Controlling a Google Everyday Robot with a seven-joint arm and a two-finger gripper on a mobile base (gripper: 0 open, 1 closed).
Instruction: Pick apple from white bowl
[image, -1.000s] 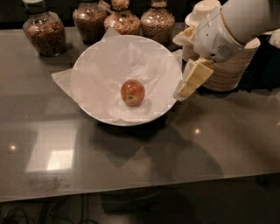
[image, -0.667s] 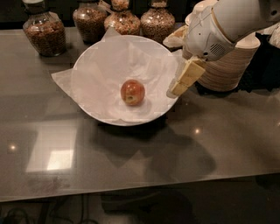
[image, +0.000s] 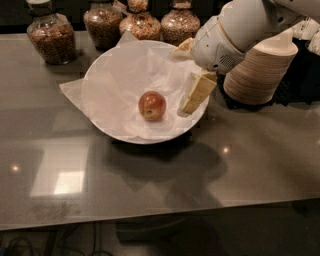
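Note:
The apple (image: 152, 105), small and red with yellowish patches, lies in the middle of the white bowl (image: 107, 127), a wide bowl lined with crinkled white paper. My gripper (image: 189, 70) hangs over the bowl's right side, to the right of the apple and above it, not touching it. Its two tan fingers stand apart, one (image: 197, 93) low over the paper, the other at the bowl's far rim. The gripper is open and empty. The white arm reaches in from the upper right.
Several glass jars (image: 49, 35) of grains stand along the back edge of the dark glossy table (image: 150, 185). A tall stack of tan paper bowls (image: 260, 70) stands right of the white bowl, just behind my arm.
My gripper has moved left, from beside the bowl's right rim to over the bowl's inside, closer to the apple. The apple and bowl have not moved.

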